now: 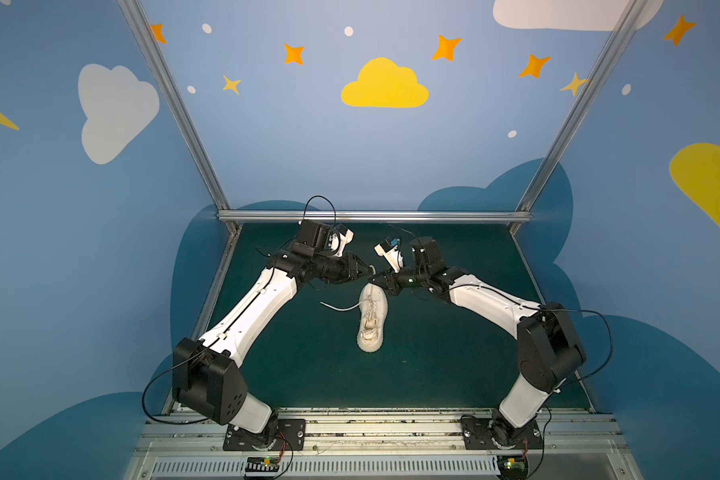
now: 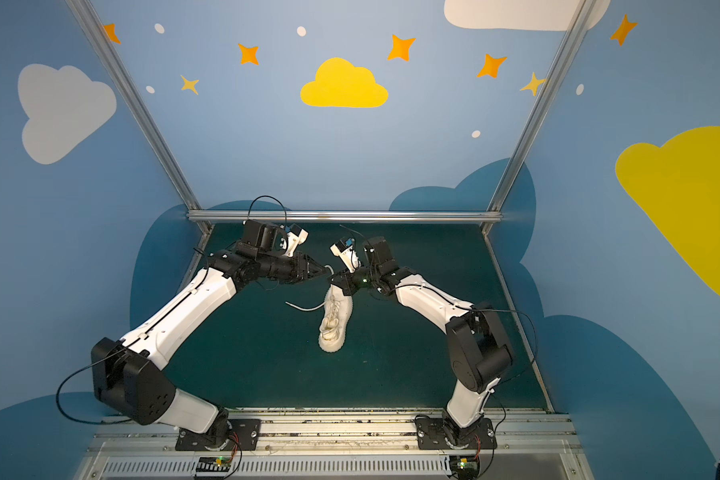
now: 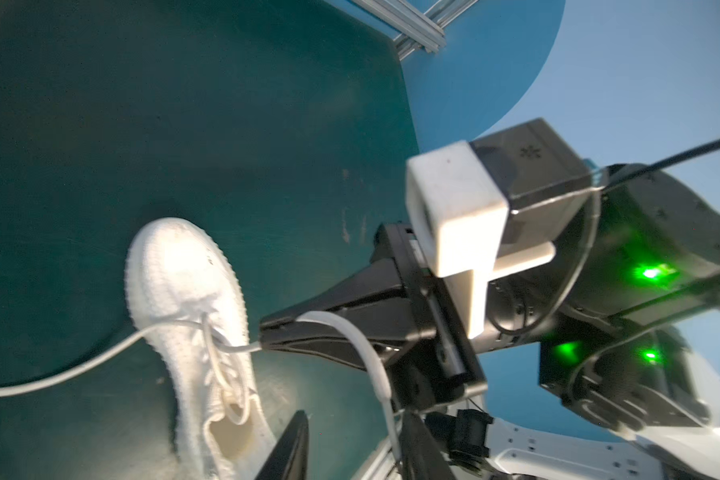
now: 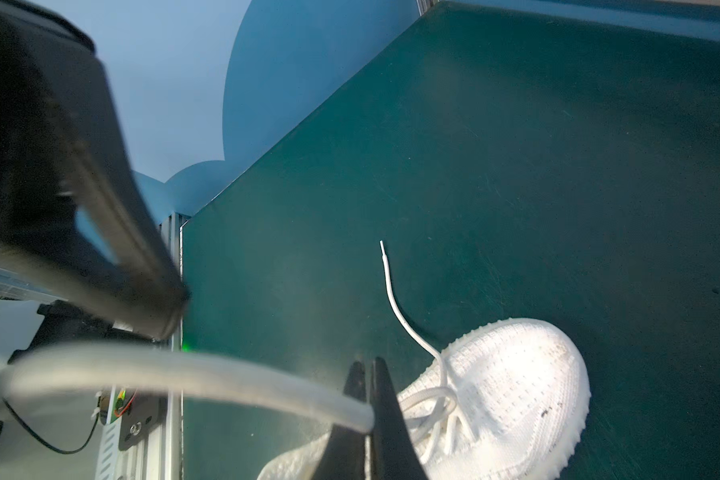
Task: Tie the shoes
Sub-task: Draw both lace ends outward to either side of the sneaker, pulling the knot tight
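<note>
Cream knit sneaker (image 1: 373,318) sat mid-counter (image 1: 454,353), long axis running near edge to far edge, toe farthest. Right end effector (image 4: 368,365) hung just above the toe, pressed together on one lace (image 3: 362,345). Left end effector (image 3: 354,415) faced it tip to tip, fingers spread, that lace's arc passing between them. Second lace (image 1: 337,307) trailed loose toward the left edge, the left arm's to fetch, I'd say.
</note>
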Tool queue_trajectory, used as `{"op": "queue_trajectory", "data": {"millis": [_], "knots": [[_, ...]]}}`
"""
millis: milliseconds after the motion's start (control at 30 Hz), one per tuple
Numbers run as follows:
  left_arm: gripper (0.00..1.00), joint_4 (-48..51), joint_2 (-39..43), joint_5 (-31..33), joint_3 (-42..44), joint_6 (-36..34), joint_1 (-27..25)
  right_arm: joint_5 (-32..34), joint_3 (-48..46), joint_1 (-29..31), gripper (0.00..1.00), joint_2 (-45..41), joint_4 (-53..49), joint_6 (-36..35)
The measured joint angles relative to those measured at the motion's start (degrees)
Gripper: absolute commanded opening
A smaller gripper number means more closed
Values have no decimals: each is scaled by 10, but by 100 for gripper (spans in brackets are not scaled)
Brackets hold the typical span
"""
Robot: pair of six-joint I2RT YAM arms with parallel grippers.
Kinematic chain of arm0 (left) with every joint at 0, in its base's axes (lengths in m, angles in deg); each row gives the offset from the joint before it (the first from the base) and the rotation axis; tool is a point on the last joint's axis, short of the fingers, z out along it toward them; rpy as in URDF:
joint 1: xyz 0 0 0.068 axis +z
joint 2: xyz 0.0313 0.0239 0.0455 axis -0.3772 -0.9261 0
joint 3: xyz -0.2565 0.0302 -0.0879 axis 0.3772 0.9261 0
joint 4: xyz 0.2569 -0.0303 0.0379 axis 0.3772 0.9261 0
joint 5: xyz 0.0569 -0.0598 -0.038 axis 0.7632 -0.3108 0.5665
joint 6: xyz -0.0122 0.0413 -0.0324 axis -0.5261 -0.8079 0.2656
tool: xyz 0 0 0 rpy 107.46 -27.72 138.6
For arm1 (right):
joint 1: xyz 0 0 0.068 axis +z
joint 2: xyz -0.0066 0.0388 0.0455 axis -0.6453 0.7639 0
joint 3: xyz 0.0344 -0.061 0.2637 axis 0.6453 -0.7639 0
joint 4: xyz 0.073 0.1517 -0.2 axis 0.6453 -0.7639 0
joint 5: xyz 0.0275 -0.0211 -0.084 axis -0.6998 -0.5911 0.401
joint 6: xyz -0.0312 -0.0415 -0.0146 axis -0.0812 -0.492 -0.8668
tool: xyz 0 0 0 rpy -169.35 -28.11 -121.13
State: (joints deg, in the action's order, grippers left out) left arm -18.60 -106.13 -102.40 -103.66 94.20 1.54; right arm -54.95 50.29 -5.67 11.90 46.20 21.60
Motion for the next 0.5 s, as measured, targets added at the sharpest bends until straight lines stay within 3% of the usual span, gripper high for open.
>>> {"op": "queue_trajectory", "data": {"millis": [133, 267, 500], "knots": [[53, 10, 0, 31, 40, -49, 35, -6, -1, -5, 0, 0, -1, 3], [51, 30, -18, 64, 73, -94, 59, -11, -4, -12, 0, 0, -1, 13], [57, 22, -79, 116, 123, -239, 33, -21, -14, -20, 0, -1, -1, 27]]}}
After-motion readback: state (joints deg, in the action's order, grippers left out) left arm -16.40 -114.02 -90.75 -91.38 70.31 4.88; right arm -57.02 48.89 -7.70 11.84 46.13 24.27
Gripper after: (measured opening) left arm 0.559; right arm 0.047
